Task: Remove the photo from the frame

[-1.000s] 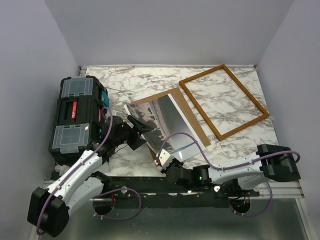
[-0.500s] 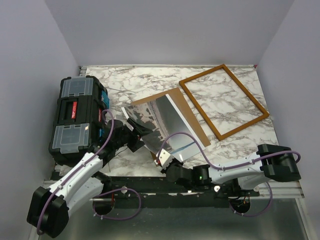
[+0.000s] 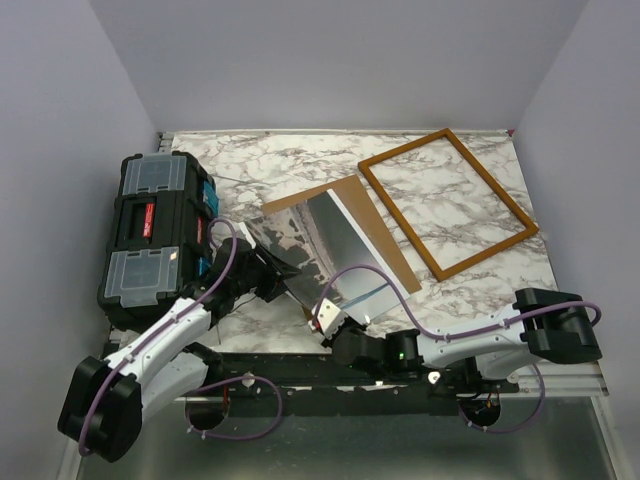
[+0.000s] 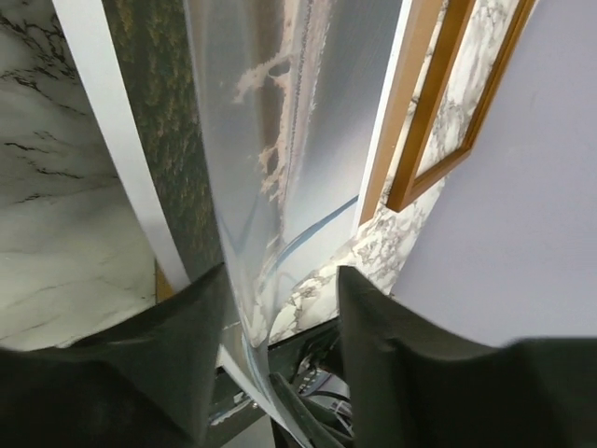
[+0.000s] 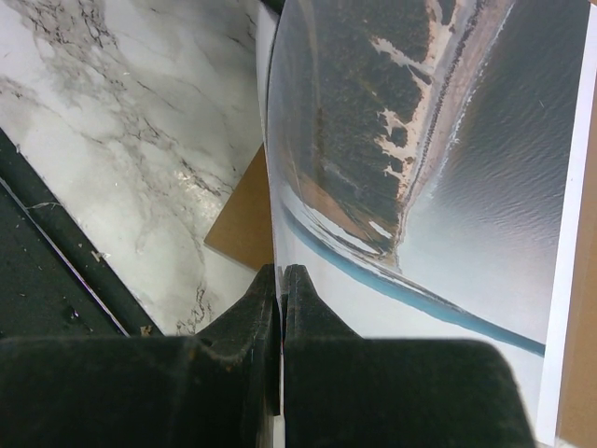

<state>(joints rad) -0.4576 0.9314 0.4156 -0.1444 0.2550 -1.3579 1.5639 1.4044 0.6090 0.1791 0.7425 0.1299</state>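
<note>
the marble worktop point(image 3: 300, 165) carries a black toolbox point(image 3: 150, 240) along its left edge. the wooden frame point(image 3: 405, 149) lies empty at the far right corner, so the main step looks done. the photo point(image 3: 335, 245) rests mid-worktop on a brown backing board point(image 3: 372, 225), its left side curling up. the right gripper point(image 5: 281, 275) is clamped on its near edge; the left gripper point(image 4: 280, 299) is spread, straddling its left edge. what probably remains is freeing it from the board.

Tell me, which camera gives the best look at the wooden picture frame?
The top external view: the whole frame lies empty on the table, all four sides visible. The left wrist view catches only one end at upper right. The right wrist view shows none of it.
</note>
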